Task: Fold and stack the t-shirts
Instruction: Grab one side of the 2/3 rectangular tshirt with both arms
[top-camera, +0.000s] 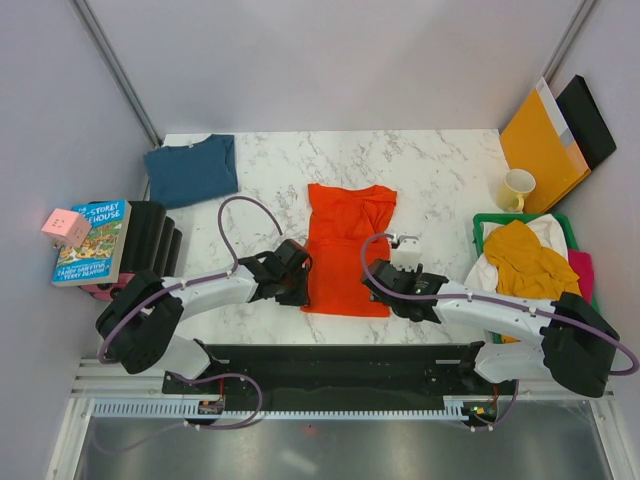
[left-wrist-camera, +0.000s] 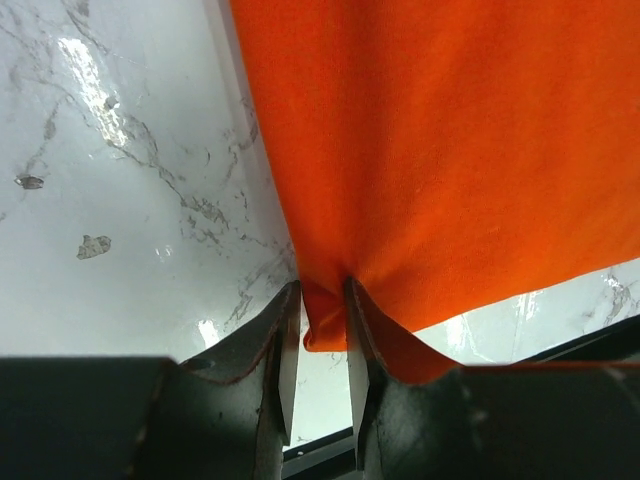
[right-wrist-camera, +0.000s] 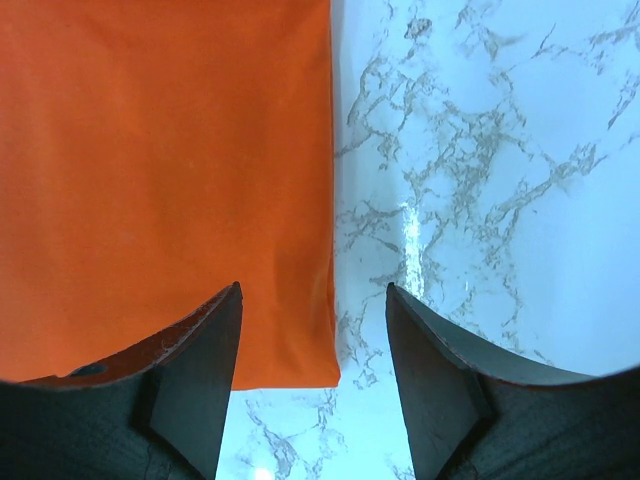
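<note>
Our left gripper (left-wrist-camera: 321, 286) flanks the lower-left corner of the orange t-shirt (left-wrist-camera: 450, 150); whether it pinches, we cannot tell. Our right gripper (right-wrist-camera: 314, 288) gapes astride the shirt's right edge, with bare marble table (right-wrist-camera: 500, 200) to the frame's right.

Matt cloth t-shirt (top-camera: 345, 250), glossy marble table (top-camera: 440, 180)

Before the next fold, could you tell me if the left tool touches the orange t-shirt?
Touching: left wrist view shows a corner of the orange t-shirt between the closing fingers of the left tool.
</note>
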